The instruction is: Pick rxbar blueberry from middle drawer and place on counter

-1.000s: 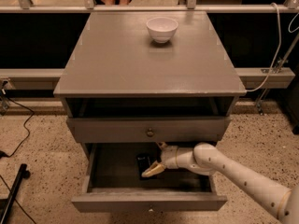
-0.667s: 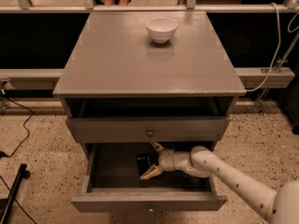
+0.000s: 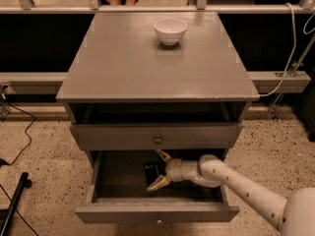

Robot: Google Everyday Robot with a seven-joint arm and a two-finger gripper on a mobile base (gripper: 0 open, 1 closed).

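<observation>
The middle drawer (image 3: pixel 156 212) is pulled open at the bottom of the grey cabinet. The rxbar blueberry (image 3: pixel 151 171), a small dark bar, lies on the drawer floor near the middle. My gripper (image 3: pixel 158 169) reaches into the drawer from the right, open, with one pale finger behind the bar and one in front of it, so the bar sits between them. The counter (image 3: pixel 157 58) is the cabinet's flat grey top.
A white bowl (image 3: pixel 170 30) stands at the back middle of the counter. A closed drawer front with a brass knob (image 3: pixel 158 139) sits just above my gripper. A rail (image 3: pixel 147 9) runs behind the cabinet. Cables lie on the speckled floor at left (image 3: pixel 19 136).
My gripper has moved down a little deeper into the drawer, and its fingers still straddle the bar. The bar and the drawer have not moved.
</observation>
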